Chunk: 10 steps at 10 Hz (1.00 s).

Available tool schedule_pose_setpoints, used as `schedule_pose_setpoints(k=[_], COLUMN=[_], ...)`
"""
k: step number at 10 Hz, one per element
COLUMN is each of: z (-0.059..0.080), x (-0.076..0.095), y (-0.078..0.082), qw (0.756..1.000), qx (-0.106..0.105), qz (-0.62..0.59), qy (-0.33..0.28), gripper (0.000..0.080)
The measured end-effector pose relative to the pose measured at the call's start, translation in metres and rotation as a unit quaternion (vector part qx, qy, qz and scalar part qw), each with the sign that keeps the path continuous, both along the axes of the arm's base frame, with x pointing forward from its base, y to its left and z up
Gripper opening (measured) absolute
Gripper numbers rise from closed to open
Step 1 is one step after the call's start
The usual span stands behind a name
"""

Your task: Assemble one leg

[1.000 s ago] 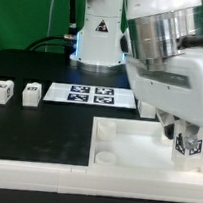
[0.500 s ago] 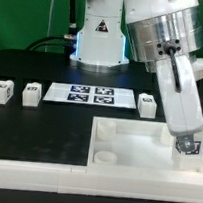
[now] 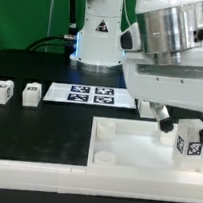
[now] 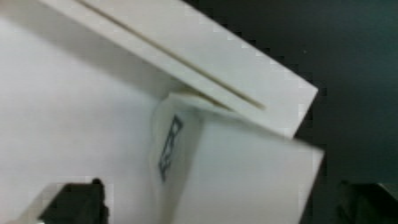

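Wrist swung round twice within the last second: first tipped over to a slant with the leg (image 3: 191, 142) at the fingertips, now squared up again with the bulk of the arm high over the right of the scene. Throughout, hardly any shift in the leg's place. Stands upright on the right part of the large white panel (image 3: 135, 150), tag facing the near side, well apart from the two round sockets (image 3: 105, 131) on the panel's left. Looks like a twisting-in motion, so probably seated or partly screwed into a socket of its own, though the joint itself is hidden. In the wrist view, gripper (image 4: 217, 200) with its dark fingertips (image 4: 73, 199) far out to either side and the tagged block lying between them without visible contact; judged spread wide and gripping nothing, a release after the turn, though the blur leaves some doubt. If so, either one more regrasp and turn to tighten, or this leg done. Worth checking for wobble before pulling away, since a half-seated leg could tip. Two spare legs (image 3: 2, 91) wait on the black table (image 3: 36, 133) at far left, beside the marker board (image 3: 90, 93).
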<state>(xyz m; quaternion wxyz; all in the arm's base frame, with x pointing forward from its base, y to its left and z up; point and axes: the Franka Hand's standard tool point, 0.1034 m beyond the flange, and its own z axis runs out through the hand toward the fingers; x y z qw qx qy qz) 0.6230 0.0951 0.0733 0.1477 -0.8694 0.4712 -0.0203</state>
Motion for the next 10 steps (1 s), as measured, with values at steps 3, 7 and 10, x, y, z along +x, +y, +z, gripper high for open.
schedule_pose_setpoints(k=[3,7,10], z=[0.0,0.003,-0.009], x=[-0.002,-0.002,-0.005], y=[0.002,0.02,0.012], qw=[0.985,0.891,0.812], qx=[-0.038,-0.108,-0.126], qz=[0.166,0.434,0.562], qy=[-0.033,-0.075,-0.096], gripper=[0.0649,0.0649,0.0649])
